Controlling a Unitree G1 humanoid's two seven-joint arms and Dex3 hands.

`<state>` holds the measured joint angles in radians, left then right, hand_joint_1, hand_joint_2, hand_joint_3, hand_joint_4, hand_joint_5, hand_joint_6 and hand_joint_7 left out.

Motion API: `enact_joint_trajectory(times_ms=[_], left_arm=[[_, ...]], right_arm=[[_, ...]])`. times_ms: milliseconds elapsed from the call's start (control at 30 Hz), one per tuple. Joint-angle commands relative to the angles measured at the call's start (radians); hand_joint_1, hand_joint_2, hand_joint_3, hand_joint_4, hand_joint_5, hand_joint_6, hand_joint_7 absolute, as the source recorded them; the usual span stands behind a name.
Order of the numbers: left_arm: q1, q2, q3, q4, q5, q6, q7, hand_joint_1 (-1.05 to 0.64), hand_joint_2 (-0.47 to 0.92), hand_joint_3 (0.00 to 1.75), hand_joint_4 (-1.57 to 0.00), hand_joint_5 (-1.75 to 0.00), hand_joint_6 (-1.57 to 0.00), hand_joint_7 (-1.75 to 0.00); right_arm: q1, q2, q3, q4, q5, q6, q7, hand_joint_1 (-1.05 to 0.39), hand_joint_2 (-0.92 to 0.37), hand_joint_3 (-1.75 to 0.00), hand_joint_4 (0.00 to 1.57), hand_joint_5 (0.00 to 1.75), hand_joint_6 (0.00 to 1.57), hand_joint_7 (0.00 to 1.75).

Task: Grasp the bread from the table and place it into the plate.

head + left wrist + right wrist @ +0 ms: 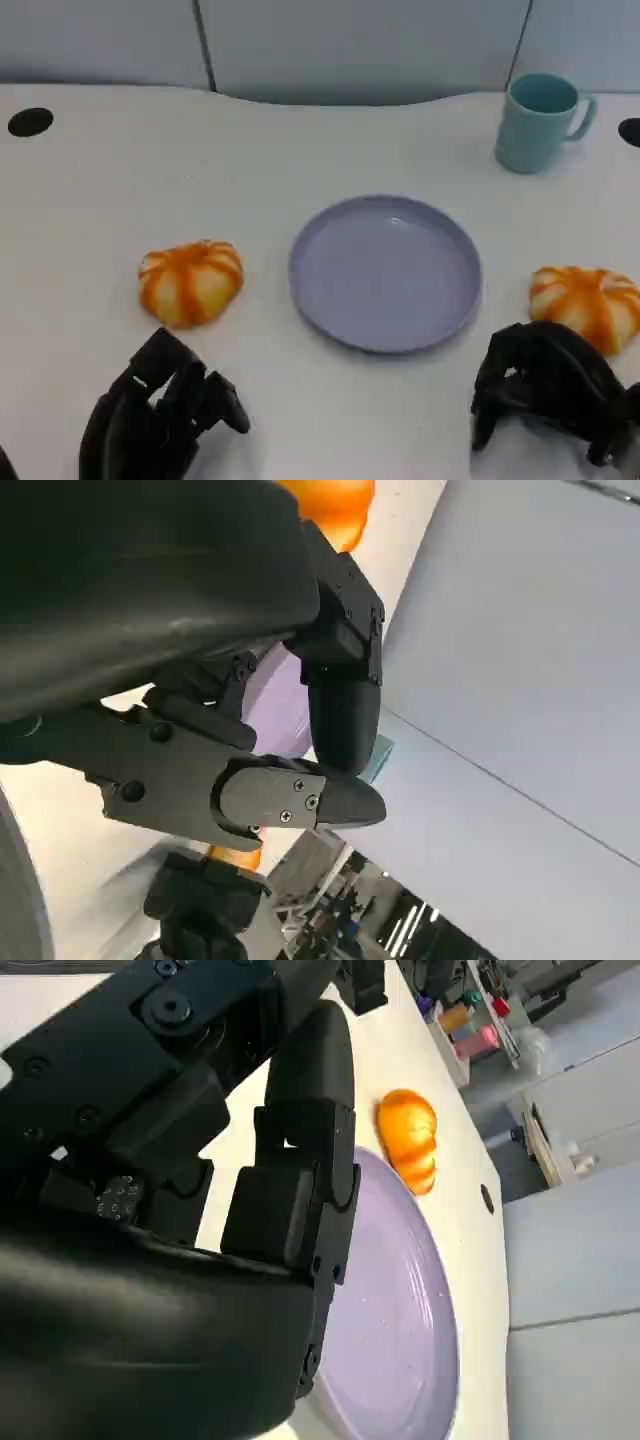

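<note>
My left robot hand (160, 415) sits nearest me at the lower left of the bench (90, 240), fingers curled inward around nothing. My right robot hand (550, 392) is at the lower right, likewise clenched on nothing, its knuckles just in front of one bread.

Past the left robot hand lies the left bread roll (191, 281), orange with pale stripes, resting on the bench apart from my fingers. The right bread roll (588, 303) lies beyond my right robot hand, very close to it; I cannot tell whether they touch. Between the two rolls stands the lavender plate (385, 272), nothing in it. Farthest back, near the right rear, is a teal mug (540, 121).

I judge that no grasp has started, so the whole task remains. The main risk is in the approach: with fingers curled, either robot hand could shove a roll along the smooth bench instead of enclosing it, and the right one could be pushed off the edge. The rolls look soft and domed, so a shallow pinch may slip or a hard squeeze may crush. Carrying low, I could clip the plate's raised rim and slide it.
</note>
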<state>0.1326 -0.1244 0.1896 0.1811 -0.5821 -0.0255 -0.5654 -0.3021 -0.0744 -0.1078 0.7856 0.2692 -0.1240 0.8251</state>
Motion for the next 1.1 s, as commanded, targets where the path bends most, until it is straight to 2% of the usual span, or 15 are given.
enact_joint_trajectory(times_ms=[33, 867, 1000, 1033, 1067, 1100], left_arm=[[0.012, 0.002, 0.006, -0.009, 0.002, -0.005, 0.014, -0.55, 0.92, 0.28, -0.73, -1.75, -0.48, -1.75], [0.01, -0.001, 0.014, -0.004, 0.003, -0.017, 0.002, -0.54, 0.92, 0.3, -0.71, -1.75, -0.47, -1.75], [0.006, 0.007, 0.011, -0.002, 0.057, -0.1, 0.007, -0.56, 0.92, 0.3, -0.65, -1.75, -0.42, -1.74], [0.005, 0.011, 0.008, -0.004, 0.08, -0.127, 0.015, -0.57, 0.92, 0.28, -0.6, -1.73, -0.42, -1.62], [0.004, 0.015, 0.005, -0.007, 0.103, -0.152, 0.023, -0.59, 0.92, 0.26, -0.55, -1.66, -0.45, -1.43], [0.003, 0.018, 0.001, -0.008, 0.129, -0.188, 0.029, -0.59, 0.92, 0.25, -0.52, -1.63, -0.47, -1.34]], right_arm=[[0.009, -0.013, -0.001, 0.012, 0.001, 0.011, -0.001, -1.05, -0.55, 0.0, 1.57, 0.64, 1.57, 0.44], [0.003, -0.014, 0.0, 0.024, 0.001, 0.011, 0.01, -1.05, -0.55, 0.0, 1.57, 0.62, 1.57, 0.43], [0.007, -0.01, 0.002, 0.015, -0.002, 0.007, 0.002, -1.05, -0.55, 0.0, 1.57, 0.63, 1.57, 0.44], [0.006, -0.008, 0.002, 0.018, -0.003, 0.002, 0.002, -1.05, -0.55, 0.0, 1.57, 0.63, 1.57, 0.44], [0.004, -0.007, 0.001, 0.022, -0.003, -0.002, 0.003, -1.05, -0.56, 0.0, 1.57, 0.63, 1.57, 0.44], [0.002, -0.006, 0.001, 0.025, -0.002, 0.001, 0.003, -1.05, -0.56, 0.0, 1.57, 0.63, 1.57, 0.45]])
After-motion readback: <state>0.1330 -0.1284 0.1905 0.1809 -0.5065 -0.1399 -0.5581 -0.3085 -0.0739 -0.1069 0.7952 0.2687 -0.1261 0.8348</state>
